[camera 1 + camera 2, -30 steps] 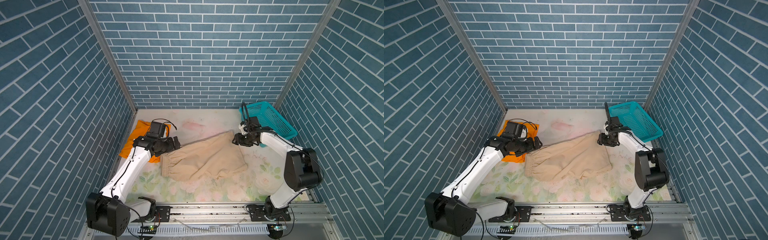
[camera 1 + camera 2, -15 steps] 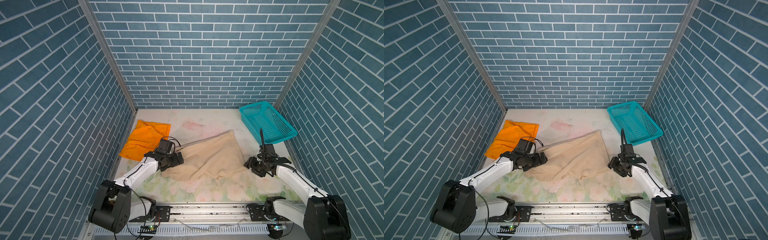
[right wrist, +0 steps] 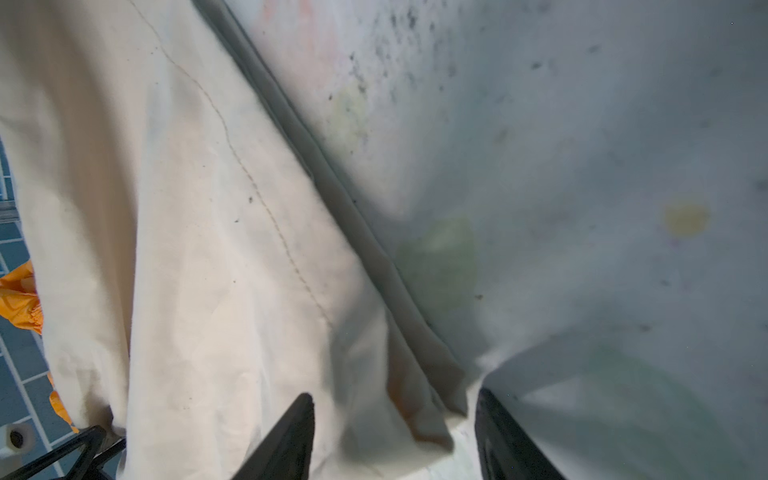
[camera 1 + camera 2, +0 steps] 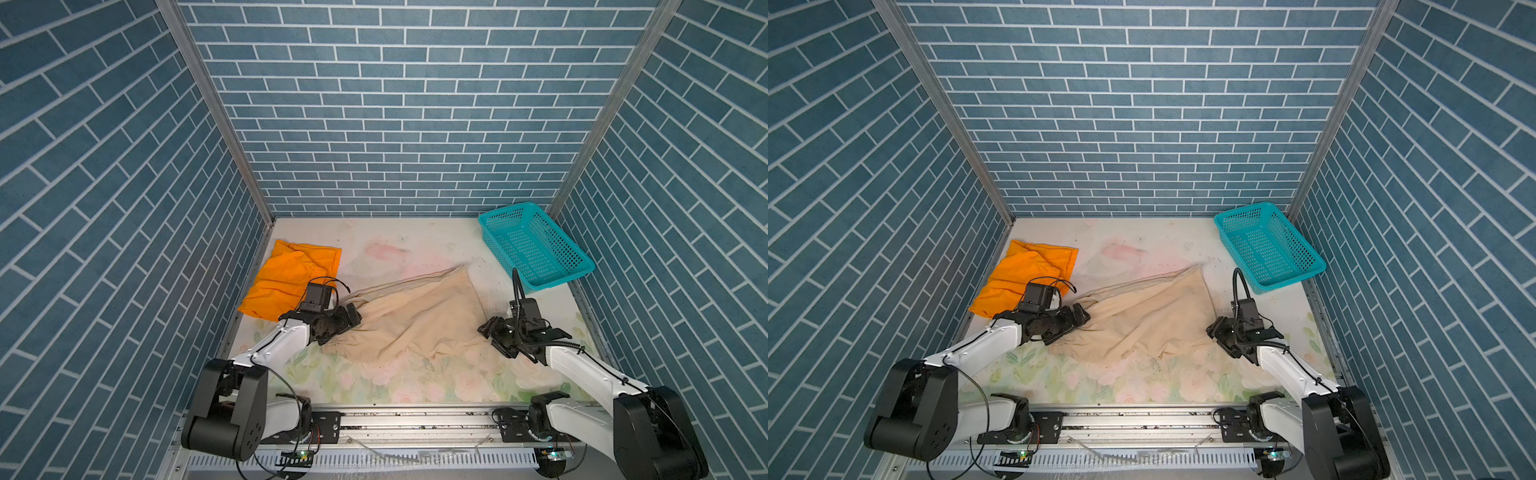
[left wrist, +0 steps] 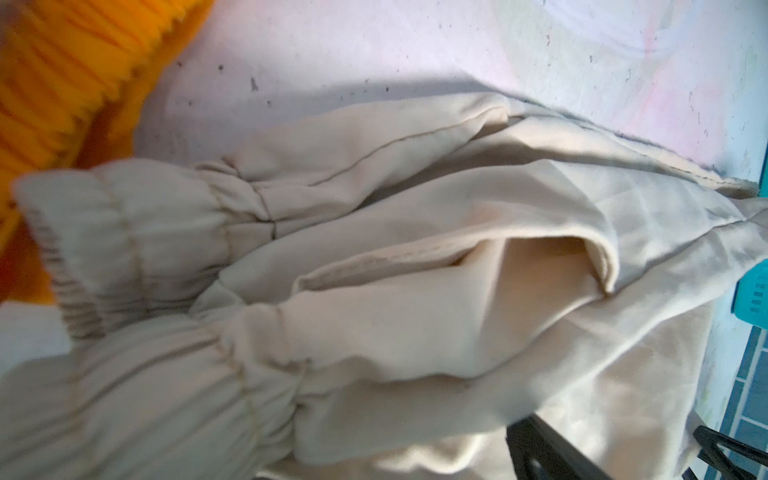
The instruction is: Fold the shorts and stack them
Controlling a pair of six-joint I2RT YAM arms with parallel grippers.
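Your right gripper stands with its jaws well apart. In its wrist view the hemmed corner of the beige shorts lies between the two dark fingers without being pinched. In a top view that gripper sits low over the mat, at the right-hand edge of the cloth. Your left gripper is spread wide as well and holds nothing, with its tips right at the gathered waistband on the opposite side of the same pair. The left wrist view shows that waistband bunched up close to the lens, with a pocket opening gaping just past it. The beige shorts lie spread and rumpled across the middle of the floral table mat, one corner running to a point toward the back wall. The orange shorts lie on the mat at the back left, just beyond your left gripper and close to the beige waistband; you cannot tell whether the two pairs touch. The teal basket sits in the back right corner, apart from both pairs.
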